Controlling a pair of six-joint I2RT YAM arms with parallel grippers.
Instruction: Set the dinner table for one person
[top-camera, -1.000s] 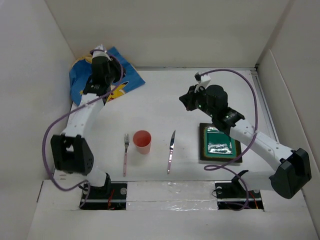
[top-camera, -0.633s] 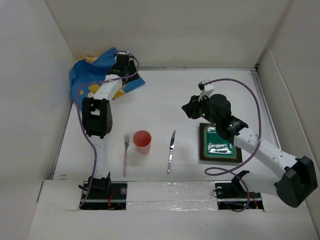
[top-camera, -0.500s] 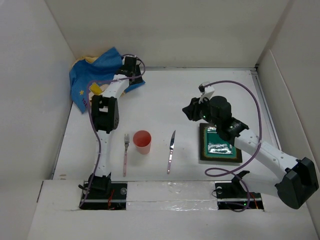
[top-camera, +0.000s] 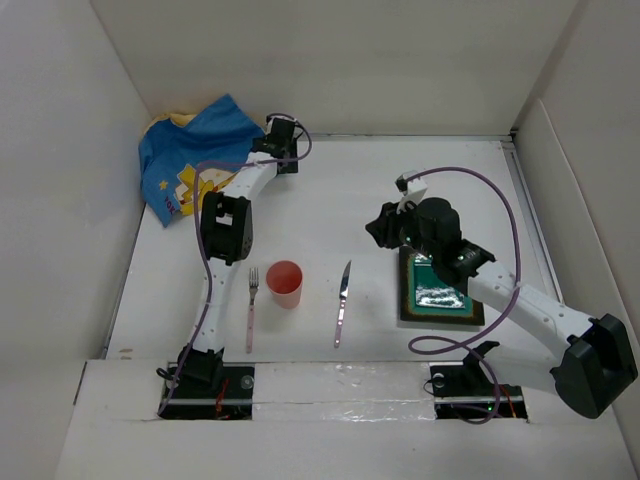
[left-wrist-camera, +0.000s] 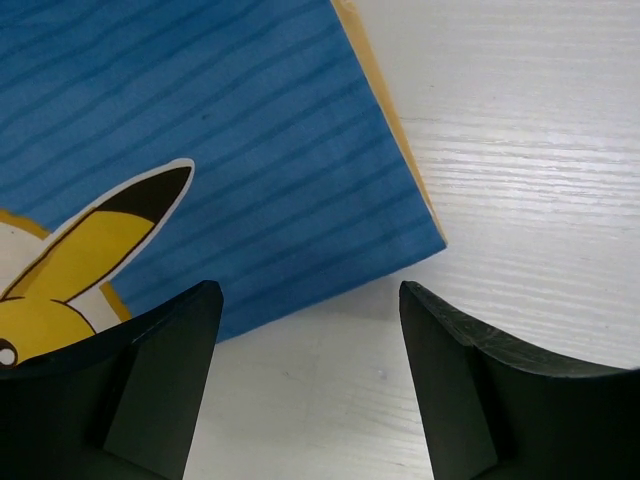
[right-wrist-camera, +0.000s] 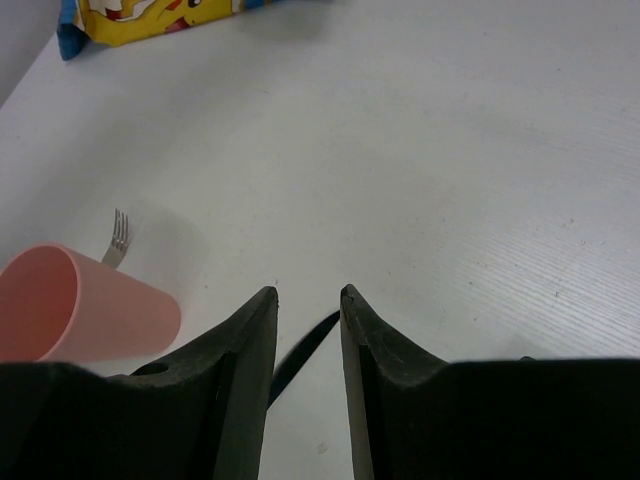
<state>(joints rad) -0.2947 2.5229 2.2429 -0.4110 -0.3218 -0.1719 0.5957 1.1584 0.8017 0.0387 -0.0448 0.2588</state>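
Observation:
On the white dinner table (top-camera: 330, 190) a pink cup (top-camera: 285, 283) stands between a fork (top-camera: 251, 305) and a knife (top-camera: 342, 300). A green square plate (top-camera: 437, 285) lies to their right. My left gripper (top-camera: 283, 152) is at the back, by the right corner of the blue cartoon cloth (top-camera: 195, 150). In the left wrist view it (left-wrist-camera: 310, 300) is open over the cloth's edge, by its corner (left-wrist-camera: 250, 170). My right gripper (top-camera: 380, 225) hovers left of the plate; it (right-wrist-camera: 307, 292) is open with nothing held, the knife (right-wrist-camera: 300, 355) on the table below.
White walls close in the table on the left, back and right. The cloth lies bunched in the back left corner. In the right wrist view, the cup (right-wrist-camera: 80, 320) and fork tines (right-wrist-camera: 118, 235) are at the left and the cloth (right-wrist-camera: 150, 15) is far off.
My left gripper has swung right from over the cloth to its right corner and opened wide. My right gripper has opened and drifted slightly nearer.

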